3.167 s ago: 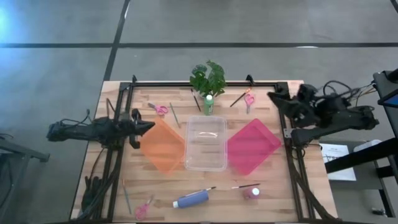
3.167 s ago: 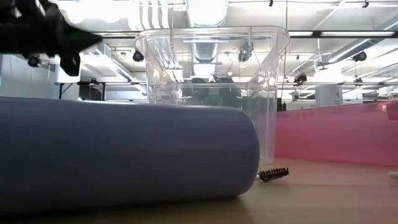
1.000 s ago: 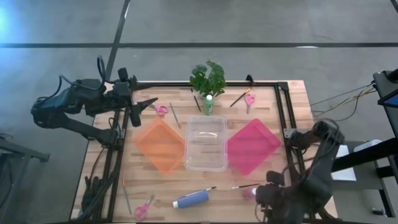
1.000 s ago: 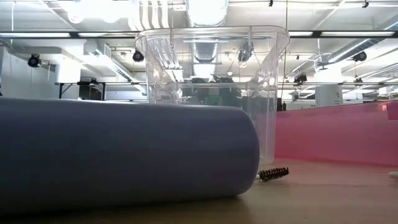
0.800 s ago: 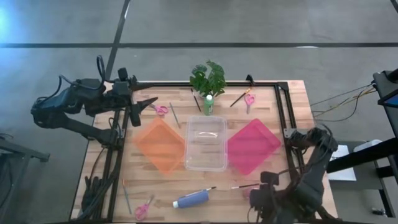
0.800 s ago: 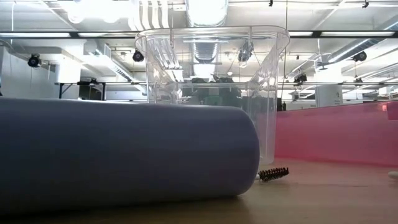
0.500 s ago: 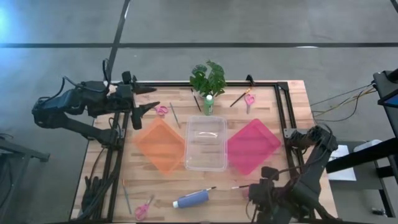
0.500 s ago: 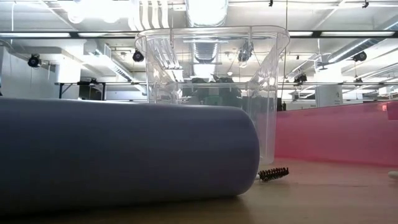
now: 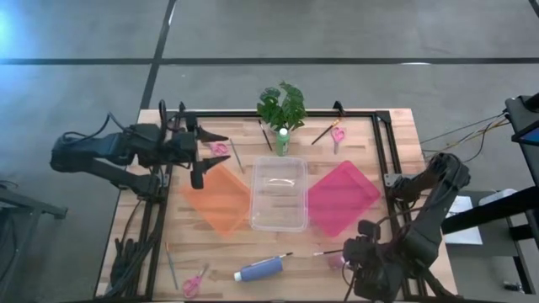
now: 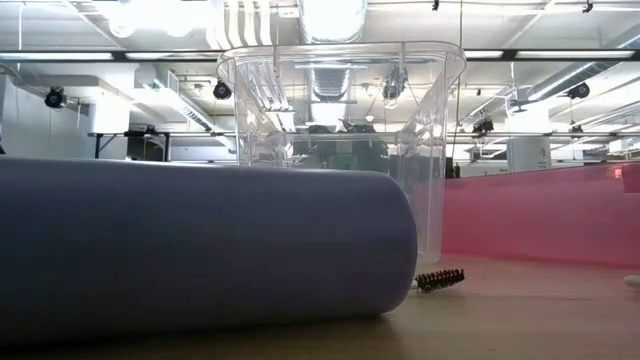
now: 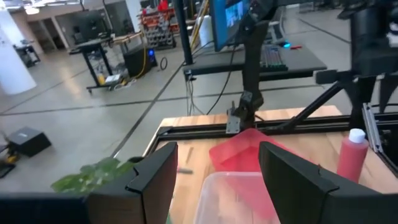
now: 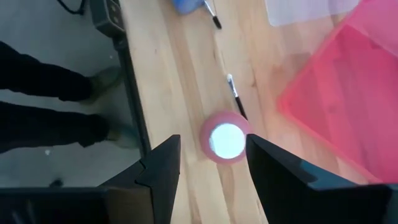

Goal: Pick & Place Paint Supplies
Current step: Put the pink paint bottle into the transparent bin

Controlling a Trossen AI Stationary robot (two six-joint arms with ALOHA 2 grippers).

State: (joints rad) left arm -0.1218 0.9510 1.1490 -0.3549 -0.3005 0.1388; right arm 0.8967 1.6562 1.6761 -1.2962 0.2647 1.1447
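A pink paint bottle (image 12: 225, 138) with a white cap stands upright near the table's near right edge. My right gripper (image 12: 211, 168) hangs open above it, pointing down, with one finger on either side and apart from it. A thin brush (image 12: 235, 99) lies just beyond the bottle. My left gripper (image 9: 210, 158) is open and nearly level, in the air over the orange mat's (image 9: 221, 198) far left corner, close to pink scissors (image 9: 219, 149). A blue bottle (image 9: 259, 269) lies on its side near the front edge, with a brush (image 9: 278, 257) at its end.
A clear bin (image 9: 279, 194) stands mid-table between the orange mat and a pink mat (image 9: 343, 197). By the plant (image 9: 281, 105) at the far edge stand a green bottle (image 9: 282, 141), brushes and more scissors (image 9: 338, 135). Scissors (image 9: 195, 282) and a brush (image 9: 171, 268) lie front left.
My left gripper has risen and reached toward the table's middle, levelling out, and now hangs over the orange mat's far corner. My right gripper has sunk toward the pink bottle. The left has opened, the right has stayed open, and nothing on the table has moved.
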